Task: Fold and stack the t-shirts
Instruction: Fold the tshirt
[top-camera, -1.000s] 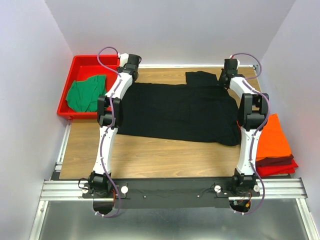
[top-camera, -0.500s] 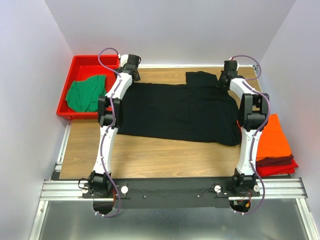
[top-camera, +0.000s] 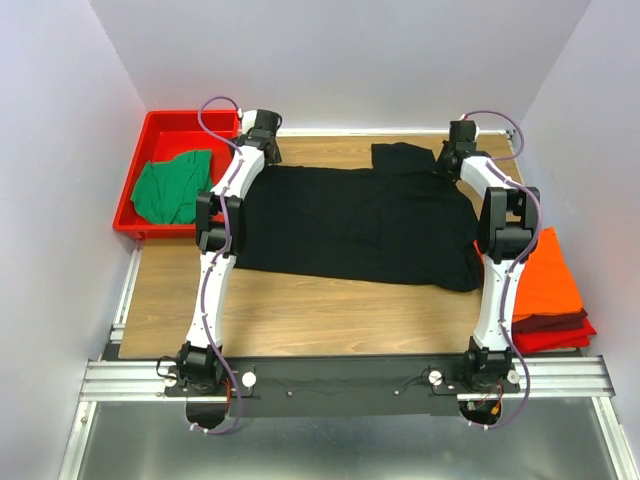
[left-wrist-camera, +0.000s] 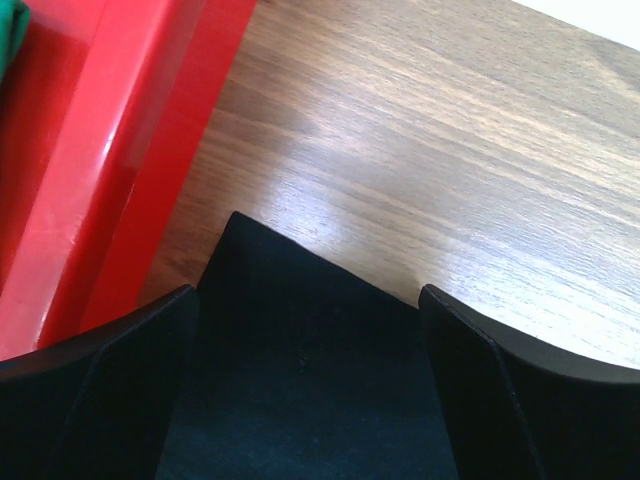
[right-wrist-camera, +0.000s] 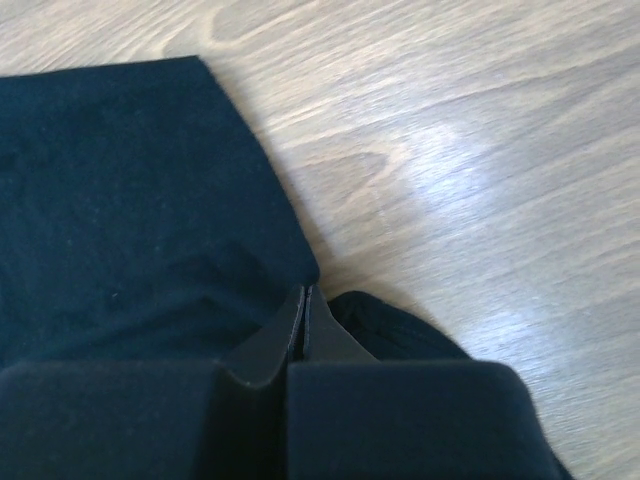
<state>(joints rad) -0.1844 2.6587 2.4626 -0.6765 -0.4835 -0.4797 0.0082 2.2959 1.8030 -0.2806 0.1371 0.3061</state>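
Observation:
The black t-shirt lies spread flat on the wooden table. My left gripper is open at the shirt's far left corner, and that corner lies between my two fingers. My right gripper is at the far right by the folded-over sleeve. Its fingers are shut, pinching the black cloth's edge, which bunches beside them. The green t-shirt lies crumpled in the red tray. The orange t-shirt lies folded at the right edge.
The red tray stands at the table's far left, and its wall is just left of my left gripper. A dark red cloth lies under the orange shirt. White walls enclose the table on three sides.
Both grippers have shifted only slightly at the shirt's far edge. The shirts have not visibly moved.

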